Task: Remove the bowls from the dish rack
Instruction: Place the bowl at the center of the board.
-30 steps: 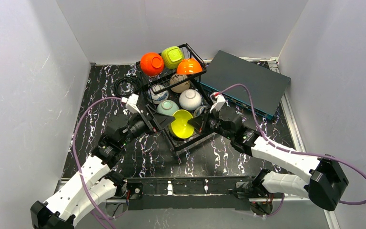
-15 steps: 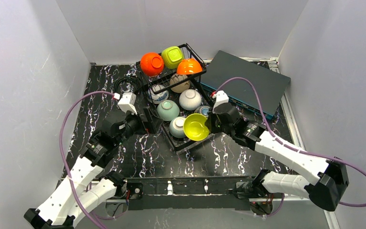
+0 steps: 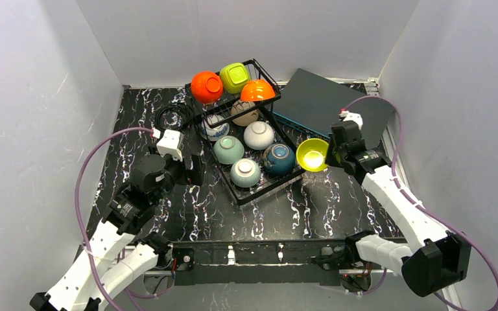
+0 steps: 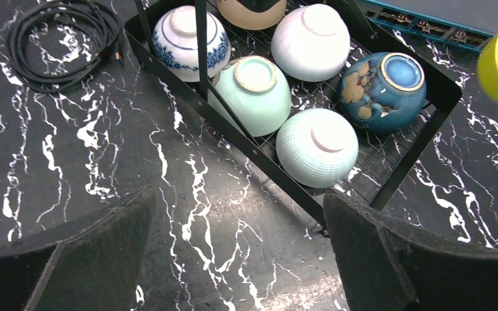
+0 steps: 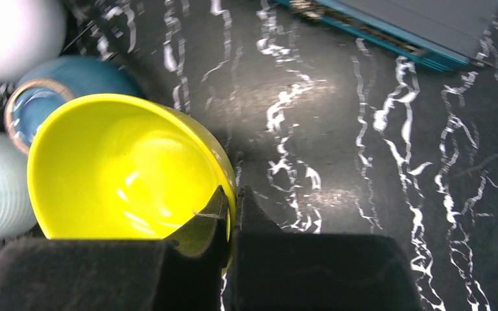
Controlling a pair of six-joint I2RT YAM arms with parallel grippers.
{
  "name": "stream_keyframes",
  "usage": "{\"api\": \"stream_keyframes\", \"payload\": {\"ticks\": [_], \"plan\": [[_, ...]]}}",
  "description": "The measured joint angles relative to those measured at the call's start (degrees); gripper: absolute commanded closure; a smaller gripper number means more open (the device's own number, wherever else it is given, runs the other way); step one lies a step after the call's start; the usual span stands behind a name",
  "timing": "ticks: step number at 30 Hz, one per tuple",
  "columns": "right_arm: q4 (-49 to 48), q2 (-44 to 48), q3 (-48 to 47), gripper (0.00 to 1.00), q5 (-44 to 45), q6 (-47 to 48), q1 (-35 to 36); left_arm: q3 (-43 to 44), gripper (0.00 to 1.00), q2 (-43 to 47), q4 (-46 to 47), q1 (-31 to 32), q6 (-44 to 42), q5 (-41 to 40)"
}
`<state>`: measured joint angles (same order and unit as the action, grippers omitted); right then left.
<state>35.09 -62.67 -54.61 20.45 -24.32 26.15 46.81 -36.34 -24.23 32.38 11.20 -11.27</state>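
Counter (image 3: 337, 201): black, white-veined; white walls (image 3: 39, 97). Right gripper (image 5: 230, 217) clamps yellow bowl (image 3: 312, 154); left gripper (image 4: 240, 223) spread, empty.

Overhead, two downward wrist close-ups; common yellow bowl (image 3: 312, 154)

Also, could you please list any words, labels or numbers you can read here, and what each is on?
No legible text in any view.
On the teal edge strip of the flat dark box: small markings, too small and blurred to read.
On the blue-and-white bowl: painted pattern only, no lettering.
On the yellow bowl: plain, no print.
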Motion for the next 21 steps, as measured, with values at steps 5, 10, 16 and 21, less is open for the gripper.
{"api": "stream_keyframes", "payload": {"ticks": [5, 10, 16, 21], "plan": [[0.0, 0.4, 0.3, 0.99, -1.0, -1.6, -8.6, -0.8, 0.02, 1.6, 0.7, 0.0, -2.8, -0.7], [-1.9, 0.3, 3.5, 0.99, -3.2, -3.7, -16.7, -2.2, 0.02, 2.9, 1.1, 0.0, -4.0, -1.1], [-5.5, -0.4, 8.7, 0.99, -6.0, -5.7, -24.5, -2.4, 0.02, 4.3, 1.1, 0.0, -4.2, -1.7], [-10.0, -1.2, 13.6, 0.99, -7.8, -7.2, -26.8, -2.4, 0.02, 4.8, 1.0, 0.0, -4.1, -1.8]]}}
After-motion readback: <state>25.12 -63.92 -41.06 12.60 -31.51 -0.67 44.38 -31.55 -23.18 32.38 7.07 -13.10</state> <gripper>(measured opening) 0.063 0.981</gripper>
